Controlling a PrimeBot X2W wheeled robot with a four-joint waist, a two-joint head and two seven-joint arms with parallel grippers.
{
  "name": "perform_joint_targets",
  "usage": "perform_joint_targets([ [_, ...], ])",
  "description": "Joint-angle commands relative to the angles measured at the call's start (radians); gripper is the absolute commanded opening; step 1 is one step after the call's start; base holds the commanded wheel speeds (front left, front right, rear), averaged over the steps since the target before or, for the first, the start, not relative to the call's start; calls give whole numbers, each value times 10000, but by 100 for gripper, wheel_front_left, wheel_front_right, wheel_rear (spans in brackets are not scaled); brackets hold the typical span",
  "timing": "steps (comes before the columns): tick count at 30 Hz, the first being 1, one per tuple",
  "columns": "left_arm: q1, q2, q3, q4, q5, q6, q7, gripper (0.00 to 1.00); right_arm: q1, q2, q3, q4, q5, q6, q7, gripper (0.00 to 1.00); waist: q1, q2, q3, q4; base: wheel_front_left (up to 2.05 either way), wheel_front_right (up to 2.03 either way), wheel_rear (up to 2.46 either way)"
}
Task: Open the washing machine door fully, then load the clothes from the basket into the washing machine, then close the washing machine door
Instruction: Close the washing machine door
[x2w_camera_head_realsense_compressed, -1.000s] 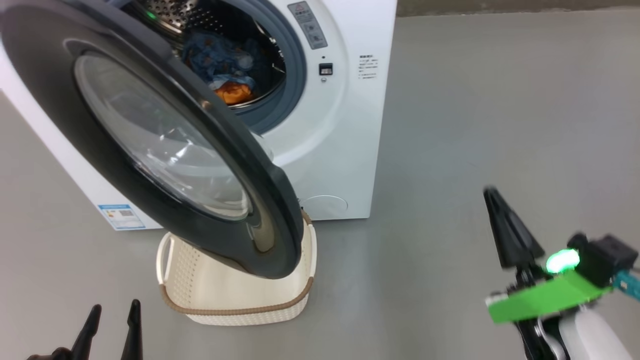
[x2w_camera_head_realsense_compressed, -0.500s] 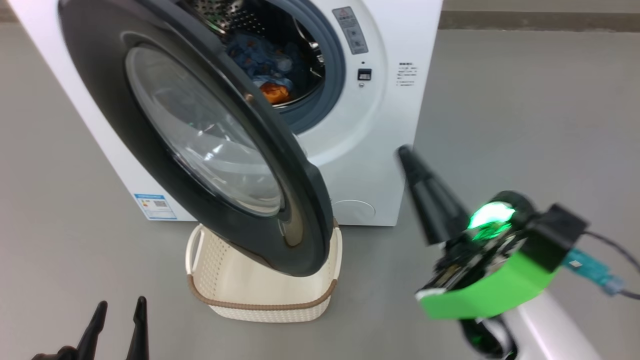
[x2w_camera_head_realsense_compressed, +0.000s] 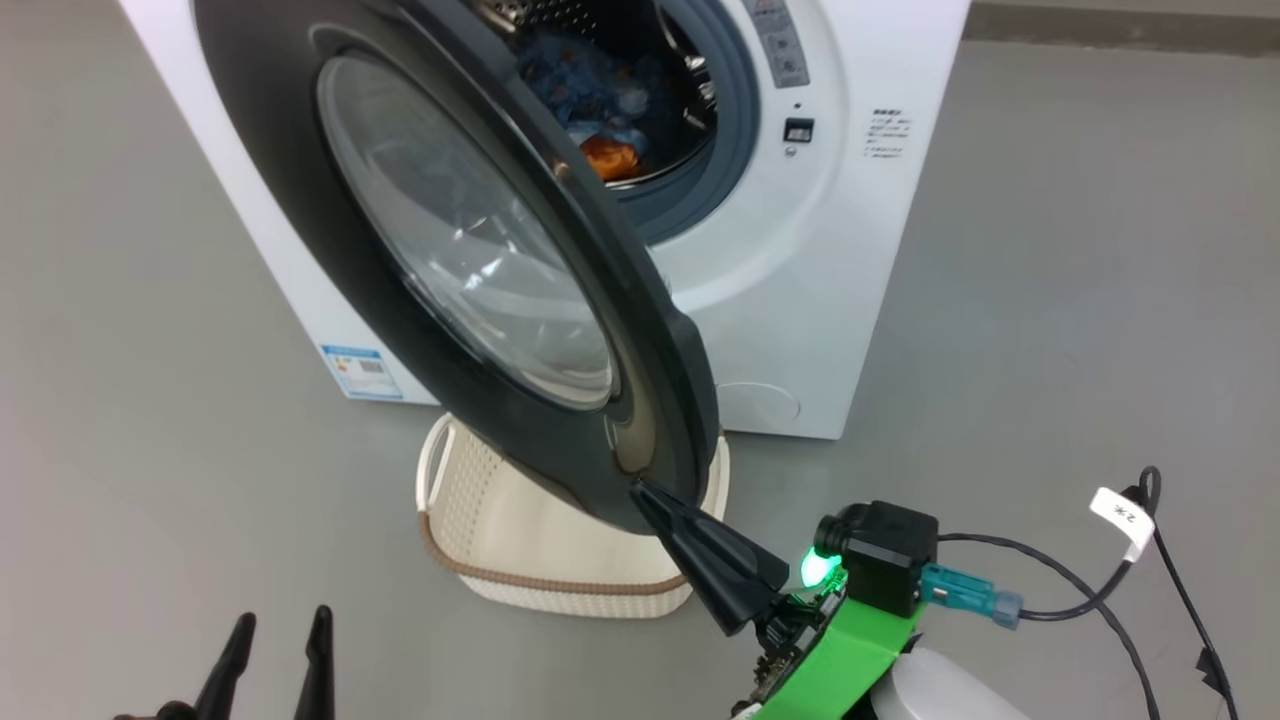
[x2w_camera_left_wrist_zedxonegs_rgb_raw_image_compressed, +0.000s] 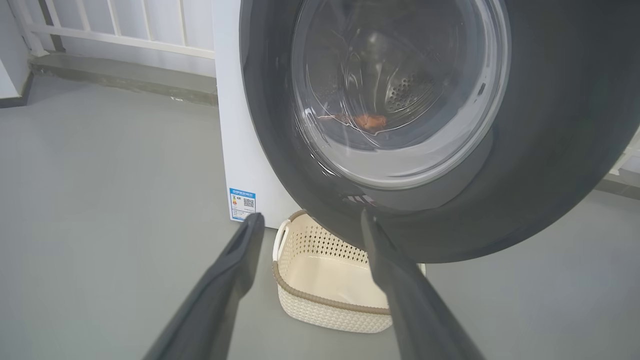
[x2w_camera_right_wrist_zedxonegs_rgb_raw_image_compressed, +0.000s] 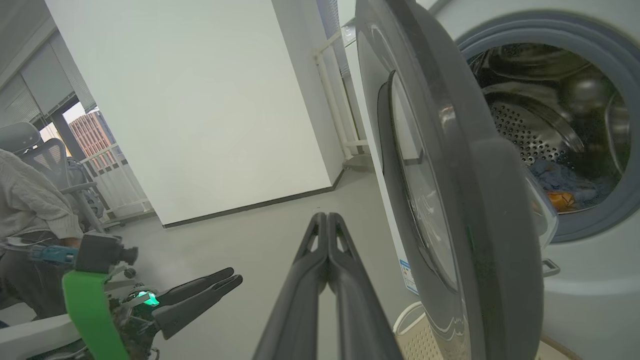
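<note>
The white washing machine (x2w_camera_head_realsense_compressed: 800, 300) stands with its black-rimmed washing machine door (x2w_camera_head_realsense_compressed: 470, 250) swung partway out over the cream basket (x2w_camera_head_realsense_compressed: 560, 585). The basket's visible floor (x2w_camera_left_wrist_zedxonegs_rgb_raw_image_compressed: 340, 280) is bare. Light blue clothes (x2w_camera_head_realsense_compressed: 590, 85) with an orange patch lie in the steel drum (x2w_camera_right_wrist_zedxonegs_rgb_raw_image_compressed: 560, 182). My right gripper (x2w_camera_head_realsense_compressed: 640, 490) is shut with nothing in it, its tip right at the door's lower rim on the outer side. In the right wrist view its fingers (x2w_camera_right_wrist_zedxonegs_rgb_raw_image_compressed: 327, 220) point past the door's outer face (x2w_camera_right_wrist_zedxonegs_rgb_raw_image_compressed: 475, 210). My left gripper (x2w_camera_head_realsense_compressed: 283, 618) hangs open at the lower left, well short of the basket.
Grey floor lies open to the right of the machine. A blue label (x2w_camera_left_wrist_zedxonegs_rgb_raw_image_compressed: 242, 202) marks the machine's lower corner. A white railing (x2w_camera_left_wrist_zedxonegs_rgb_raw_image_compressed: 125, 35) runs behind it. A seated person (x2w_camera_right_wrist_zedxonegs_rgb_raw_image_compressed: 25, 205) is off to the side in the right wrist view. Cables (x2w_camera_head_realsense_compressed: 1130, 560) trail from my right wrist.
The head camera has shifted, so the machine sits further right in the picture. My shut right gripper has swung in from the right to the door's lower rim. The left gripper is unchanged.
</note>
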Motion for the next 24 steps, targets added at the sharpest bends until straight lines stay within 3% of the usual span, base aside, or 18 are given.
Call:
perform_joint_targets([
  [1, -483, 78, 306, -257, -6, -25, -74, 100, -351, 77, 175, -78, 166, 29, -48, 0, 0, 0, 249, 228, 0, 0, 0],
  [14, -971, -134, 69, -238, -79, -25, -74, 100, -1127, 234, 146, 2014, 355, 29, -48, 0, 0, 0, 1063, 597, 0, 0, 0],
  [24, -1264, -232, -14, -352, -24, -25, -74, 100, -1471, 465, -1020, 2422, 112, 29, -48, 0, 0, 0, 1439, 614, 0, 0, 0],
])
